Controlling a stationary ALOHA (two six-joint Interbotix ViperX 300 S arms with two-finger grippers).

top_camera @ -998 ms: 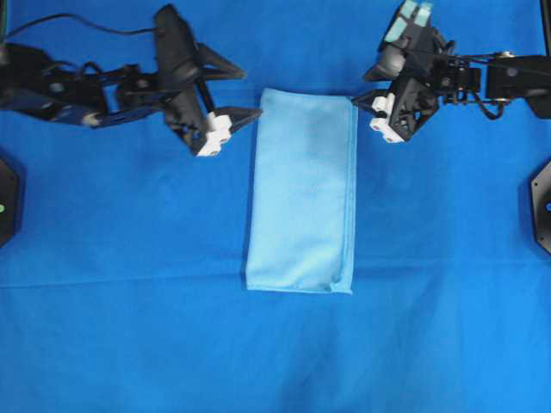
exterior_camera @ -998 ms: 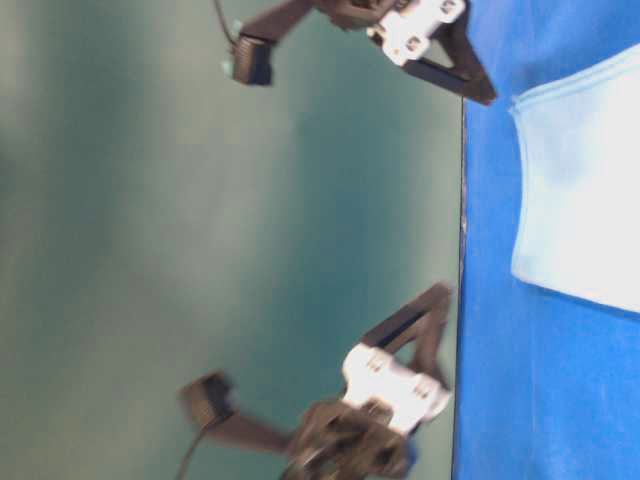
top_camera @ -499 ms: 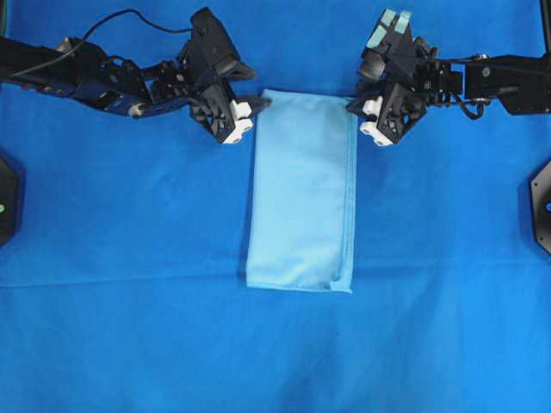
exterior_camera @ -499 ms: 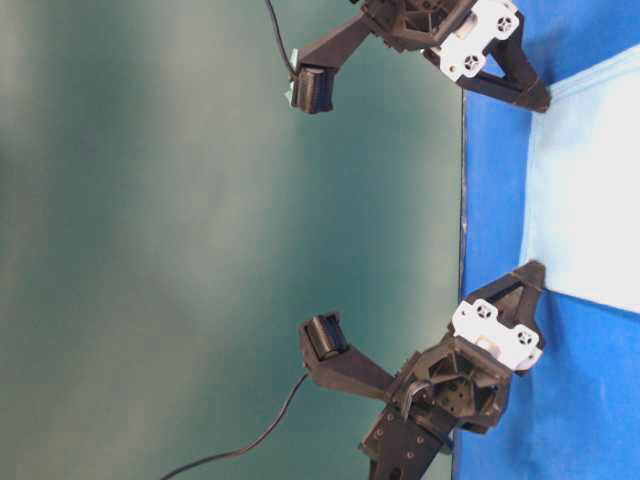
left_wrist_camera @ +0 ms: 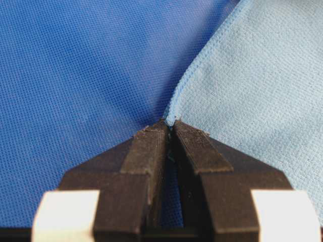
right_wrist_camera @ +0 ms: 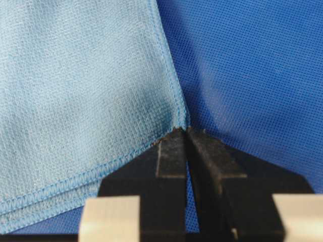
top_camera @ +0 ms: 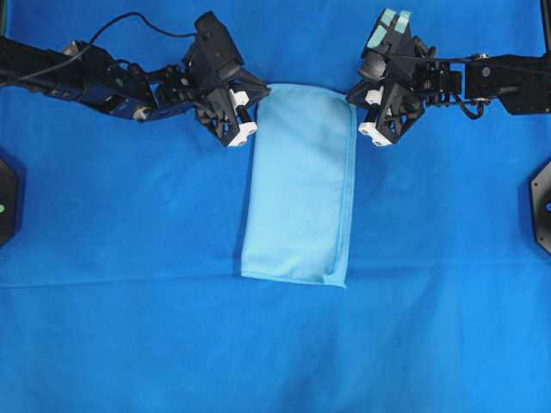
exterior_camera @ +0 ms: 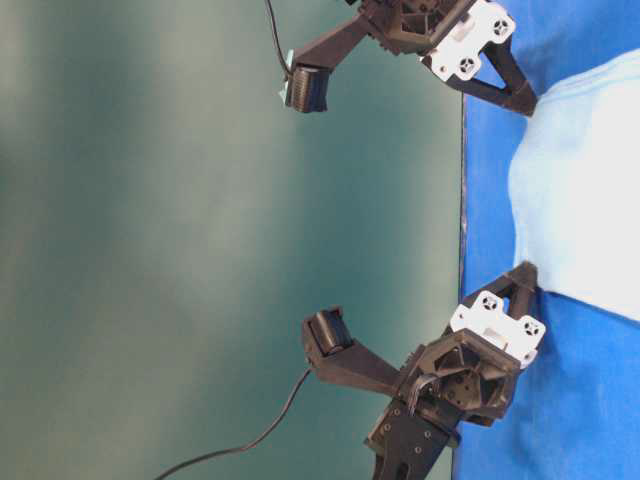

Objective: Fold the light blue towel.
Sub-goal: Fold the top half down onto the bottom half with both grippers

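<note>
Both sets of fingers, left [top_camera: 256, 96] and right [top_camera: 352, 96], are pinched shut on the two far corners of the light blue towel [top_camera: 300, 185]. Its long axis runs away from them across the surface [top_camera: 129, 327] toward the free near edge.

Light blue towel [exterior_camera: 585, 190] cut off at right edge, table-level view; pinched corners hidden between jaws.

Royal-blue table sheet [top_camera: 129, 344] under even light, plain dull-green wall [exterior_camera: 150, 250] behind.
</note>
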